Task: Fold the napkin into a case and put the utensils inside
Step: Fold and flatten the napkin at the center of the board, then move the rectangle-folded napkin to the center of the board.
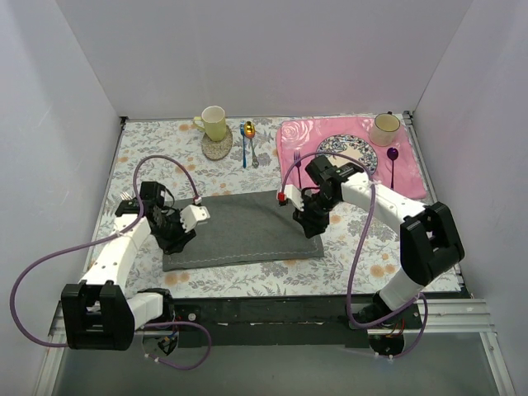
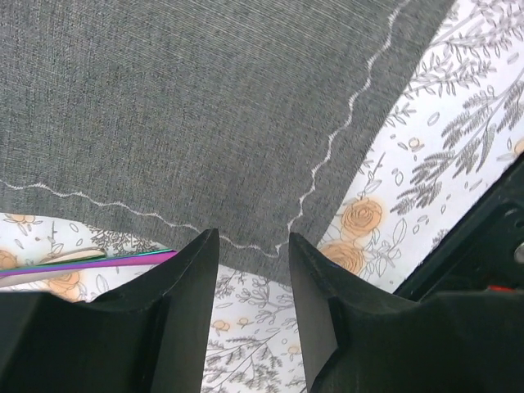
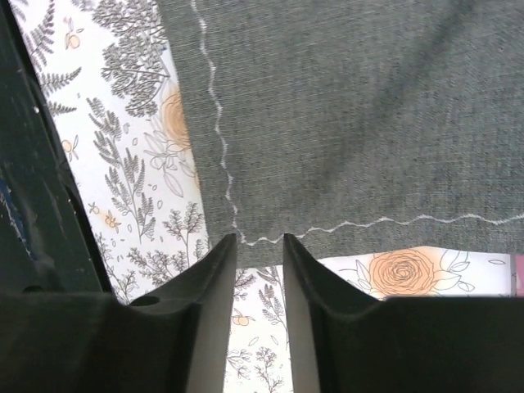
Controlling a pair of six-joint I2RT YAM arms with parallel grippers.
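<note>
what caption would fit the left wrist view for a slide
Left gripper, jaws open, poised at a stitched corner of the grey napkin on the floral tablecloth.

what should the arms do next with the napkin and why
Probably lower both and pinch: the left gripper and right gripper are open, each with a stitched corner of the napkin at its fingertips, and the cloth lies flat, folded in half.

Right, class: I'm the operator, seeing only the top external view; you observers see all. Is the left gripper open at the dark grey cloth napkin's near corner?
Observer: Yes. The left gripper is open, jaws either side of a stitched corner of the dark grey cloth napkin.
Operator: And the right?
Observer: The right gripper is open too, at the other near corner.
Operator: Anything beside the left jaws?
Observer: A thin purple utensil handle, just off the napkin's edge.
</note>
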